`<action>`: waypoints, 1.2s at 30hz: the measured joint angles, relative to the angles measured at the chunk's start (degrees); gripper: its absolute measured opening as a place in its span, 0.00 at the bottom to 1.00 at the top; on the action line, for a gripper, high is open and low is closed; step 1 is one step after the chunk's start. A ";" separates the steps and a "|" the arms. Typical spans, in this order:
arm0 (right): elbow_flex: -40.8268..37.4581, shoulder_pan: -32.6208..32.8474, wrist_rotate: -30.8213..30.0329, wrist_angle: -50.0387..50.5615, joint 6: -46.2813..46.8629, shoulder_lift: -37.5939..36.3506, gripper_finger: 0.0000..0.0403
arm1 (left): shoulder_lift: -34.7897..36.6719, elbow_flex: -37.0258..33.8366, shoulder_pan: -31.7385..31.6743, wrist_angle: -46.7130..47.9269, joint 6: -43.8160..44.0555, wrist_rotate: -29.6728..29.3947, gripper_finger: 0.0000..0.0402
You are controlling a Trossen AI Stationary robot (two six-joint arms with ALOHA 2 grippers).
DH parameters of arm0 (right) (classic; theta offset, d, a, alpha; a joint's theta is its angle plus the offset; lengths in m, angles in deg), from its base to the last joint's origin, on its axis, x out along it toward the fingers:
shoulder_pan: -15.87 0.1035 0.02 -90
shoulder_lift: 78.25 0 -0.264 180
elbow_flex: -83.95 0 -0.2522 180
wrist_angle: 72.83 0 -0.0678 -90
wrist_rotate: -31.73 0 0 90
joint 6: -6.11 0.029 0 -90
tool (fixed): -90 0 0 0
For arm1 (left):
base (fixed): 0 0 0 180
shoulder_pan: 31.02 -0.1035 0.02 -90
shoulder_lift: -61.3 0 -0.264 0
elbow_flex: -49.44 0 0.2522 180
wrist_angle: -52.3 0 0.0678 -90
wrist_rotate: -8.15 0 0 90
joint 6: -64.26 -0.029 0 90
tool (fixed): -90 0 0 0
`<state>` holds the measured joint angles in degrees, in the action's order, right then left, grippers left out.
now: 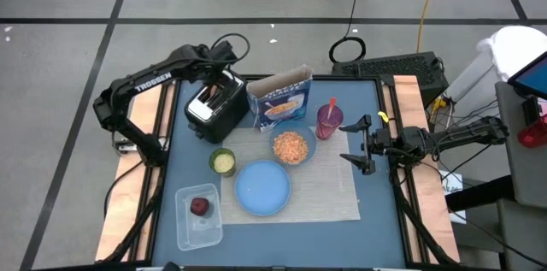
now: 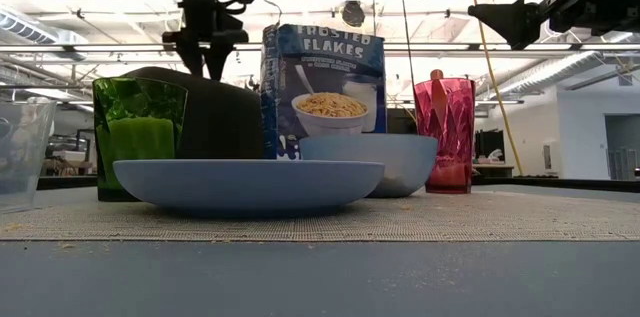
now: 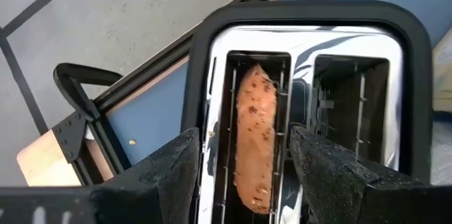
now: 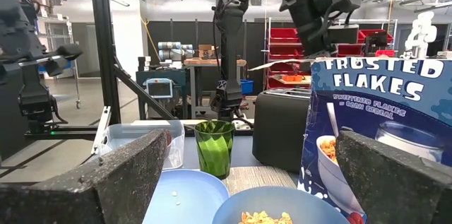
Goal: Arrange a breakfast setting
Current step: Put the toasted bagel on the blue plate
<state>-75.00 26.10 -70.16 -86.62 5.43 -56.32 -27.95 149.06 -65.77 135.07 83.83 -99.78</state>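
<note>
— While the setting is almost laid, which step is now in hand?
— I judge it is the toast. The placemat lies in the middle of the table, with the plate on its near left part, the bowl of cereal just behind it, the cereal box at the far edge and the purple cup to the right of the bowl. The left gripper hangs over the toaster at the far left, fingers apart on either side of the bread slice in one slot, not gripping it.
— And the other arm?
— The right gripper waits wide open and empty, right of the cup.
— What does the next move need?
— Probably to go straight down, close on the slice and lift without scraping the wires.
— Please count.
— One plate, one bowl, one box, one purple cup, one green cup, one toaster, one slice, one fruit in one clear tub at near left. The spoon I cannot tell with certainty.
</note>
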 joint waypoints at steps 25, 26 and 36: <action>0.02 -0.01 0.01 -0.02 -0.01 0.01 0.98 | 0.00 0.00 -1.57 -1.95 5.85 3.02 0.40; 0.02 0.01 -0.01 0.00 -0.01 0.01 0.98 | 0.00 0.00 -1.57 -1.97 6.16 3.02 0.40; 0.02 0.01 0.01 0.00 -0.01 0.01 0.98 | -1.19 -0.04 -1.87 -2.29 6.47 2.81 0.39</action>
<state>-74.98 26.11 -70.15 -86.62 5.43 -56.31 -29.15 149.02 -67.64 132.78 90.29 -96.98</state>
